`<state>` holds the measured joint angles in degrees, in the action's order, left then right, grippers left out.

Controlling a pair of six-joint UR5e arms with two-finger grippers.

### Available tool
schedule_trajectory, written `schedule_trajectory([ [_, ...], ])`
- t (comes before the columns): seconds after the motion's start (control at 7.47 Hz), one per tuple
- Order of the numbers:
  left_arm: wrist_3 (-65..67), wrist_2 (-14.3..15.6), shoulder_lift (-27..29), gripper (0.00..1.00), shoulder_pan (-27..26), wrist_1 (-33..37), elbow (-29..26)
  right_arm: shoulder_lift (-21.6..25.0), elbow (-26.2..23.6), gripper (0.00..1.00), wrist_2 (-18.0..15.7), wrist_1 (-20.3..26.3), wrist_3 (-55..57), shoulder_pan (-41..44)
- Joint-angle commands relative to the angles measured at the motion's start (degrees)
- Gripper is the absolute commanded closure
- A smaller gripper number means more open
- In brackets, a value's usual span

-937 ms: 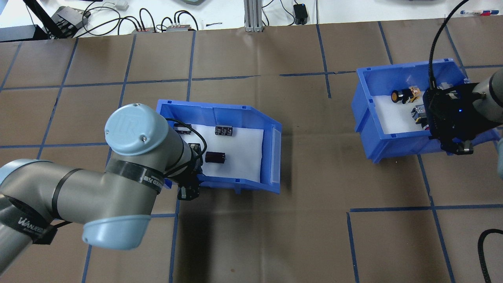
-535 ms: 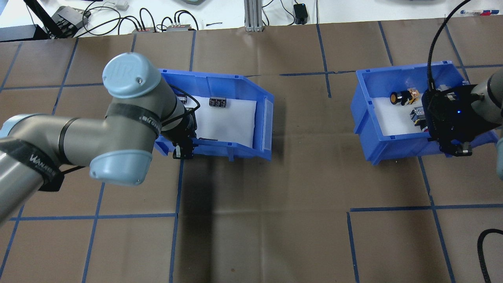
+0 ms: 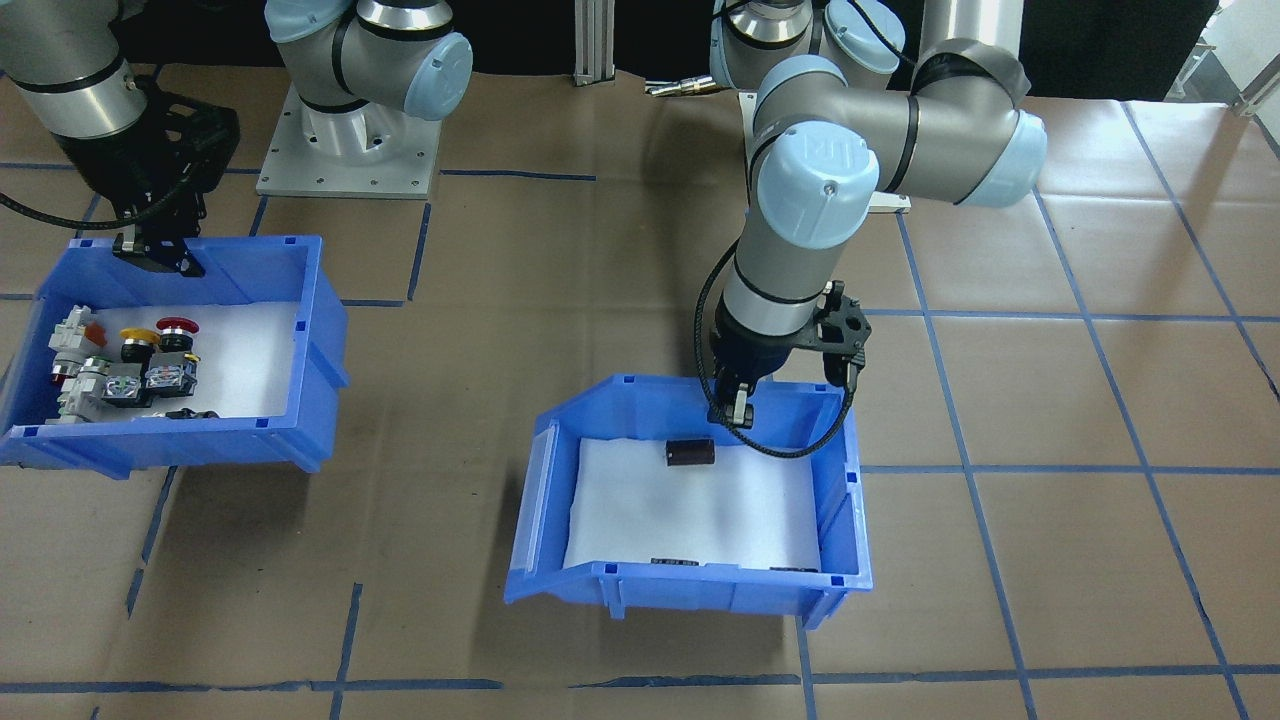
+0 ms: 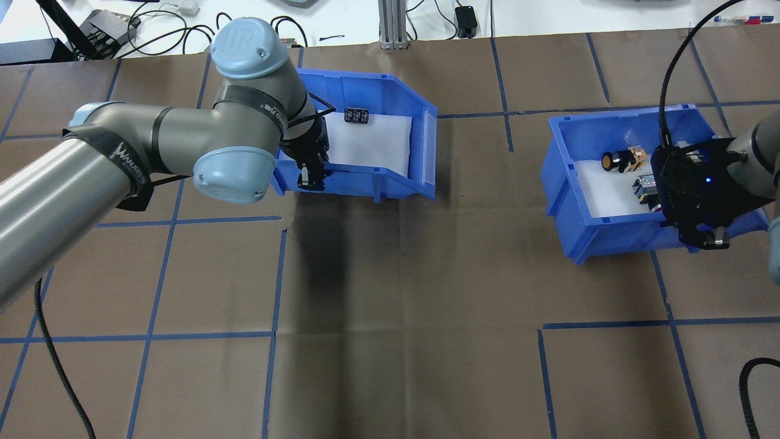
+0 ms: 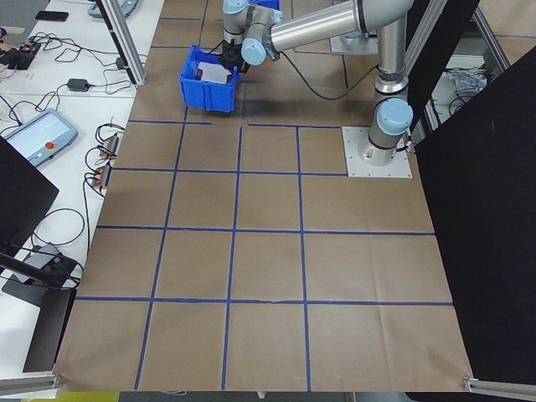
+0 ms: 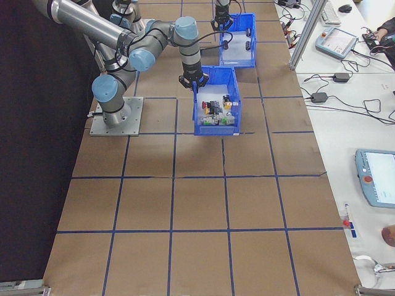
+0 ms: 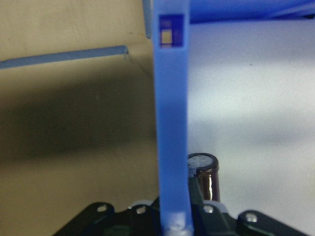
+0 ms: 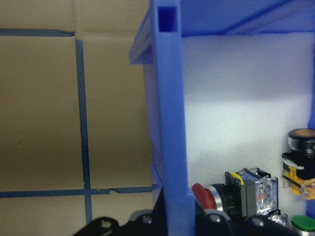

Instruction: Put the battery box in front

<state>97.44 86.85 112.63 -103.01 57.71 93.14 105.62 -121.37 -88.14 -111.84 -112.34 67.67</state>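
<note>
The battery box (image 4: 378, 94) is a blue bin with a white foam liner, held at the far left of the table. My left gripper (image 4: 308, 177) is shut on its robot-side wall (image 7: 171, 123), one finger inside and one outside. In the front-facing view the battery box (image 3: 700, 590) hangs slightly tilted from that gripper (image 3: 735, 410). A black battery (image 3: 690, 453) lies on the foam close to the fingers, and another (image 4: 356, 116) rests near the far wall. My right gripper (image 4: 707, 238) is shut on the wall of the other blue bin.
The other blue bin (image 4: 609, 235), at the right, holds red, yellow and white push-button switches (image 3: 130, 365). Cables and boxes (image 4: 244, 36) line the white strip beyond the table's far edge, just past the battery box. Both robot bases (image 3: 345, 150) stand on the near side.
My left arm has carried the battery box away from the robot toward the far edge, and the batteries have rolled inside it. The switch bin has shifted slightly toward the robot with my right gripper.
</note>
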Motion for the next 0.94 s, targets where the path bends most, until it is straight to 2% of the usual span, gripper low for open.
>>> schedule_trajectory([
  [0.0, 3.62, -0.01, 6.00, 1.00, -2.72, 0.55, -8.20, 0.99, -1.41, 0.98, -0.27, -0.39, -0.07, 0.01],
  [0.13, 4.42, -0.45, 8.03, 1.00, -3.16, 0.47, -9.97, 0.99, -1.41, 0.98, -0.19, -0.39, -0.08, 0.01],
  [0.4, 7.24, -4.04, 10.50, 1.00, -3.43, -0.58, -11.48, 0.99, -1.50, 0.98, -0.01, -0.31, 0.01, 0.01],
  [0.8, 9.88, -3.71, 11.30, 0.99, -6.24, -0.49, -13.24, 1.08, -1.50, 0.98, 0.07, -0.13, 0.10, 0.01],
])
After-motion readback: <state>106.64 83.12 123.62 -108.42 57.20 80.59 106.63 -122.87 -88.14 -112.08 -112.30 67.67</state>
